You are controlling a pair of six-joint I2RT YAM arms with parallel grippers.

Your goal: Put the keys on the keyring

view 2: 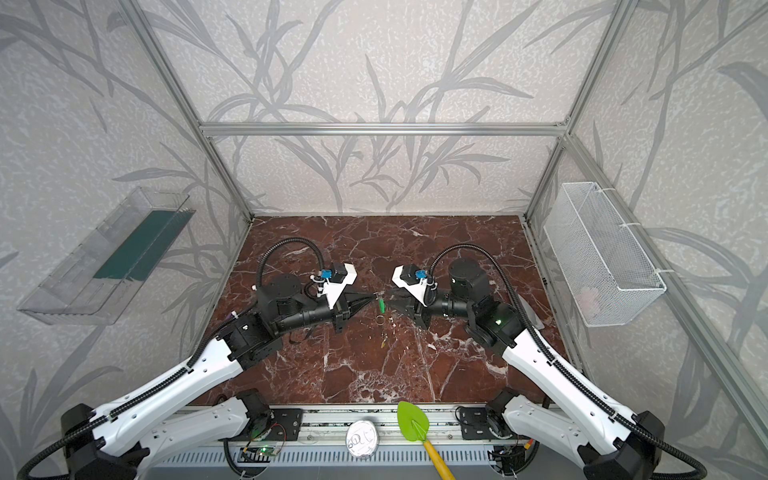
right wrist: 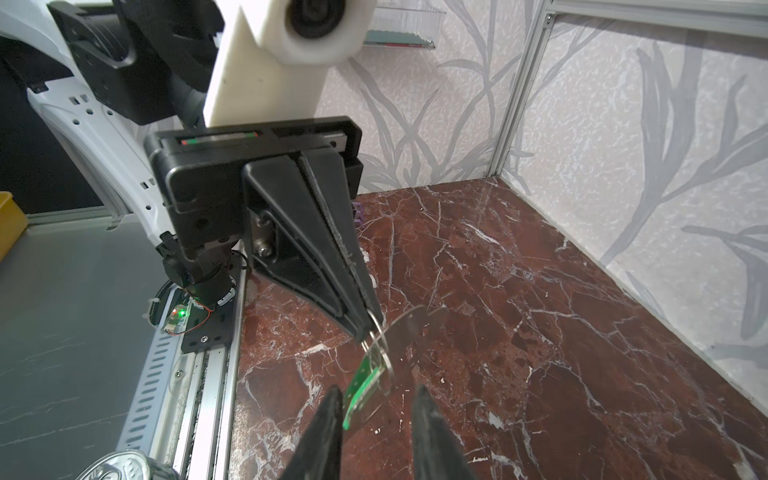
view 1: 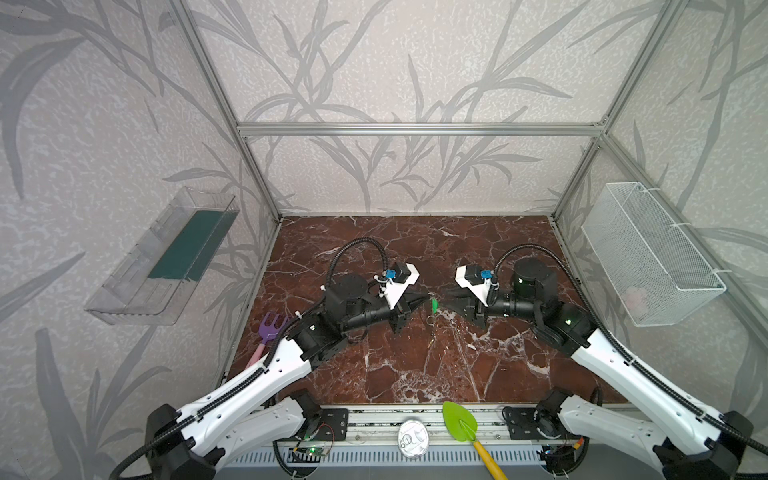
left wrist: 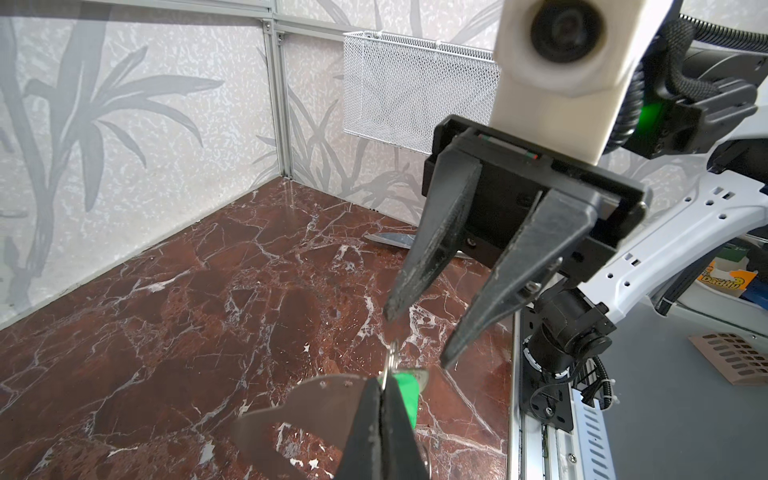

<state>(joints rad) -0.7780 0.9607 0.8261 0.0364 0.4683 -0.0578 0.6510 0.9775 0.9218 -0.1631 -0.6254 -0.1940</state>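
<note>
My left gripper [left wrist: 384, 384] is shut on the edge of the keyring [left wrist: 316, 399], a flat grey plate held above the marble table. In the right wrist view its tips [right wrist: 368, 332] pinch the plate [right wrist: 411, 326] together with a thin wire ring [right wrist: 384, 357]. From that ring hangs the green-tagged key [right wrist: 363, 388]. My right gripper [right wrist: 377, 390] faces it, open, with the green tag still in front of its fingertips. In both top views the green tag [view 1: 434, 306] [view 2: 380, 306] hangs between the two gripper tips. A small yellowish piece [view 2: 383, 344] lies on the table nearer the front, too small to identify.
A purple fork toy [view 1: 272, 328] lies by the left arm. At the front rail are a green shovel [view 1: 459, 422] and a silver can [view 1: 412, 438]. A wire basket [view 1: 648, 253] hangs on the right wall, a clear tray [view 1: 166, 257] on the left.
</note>
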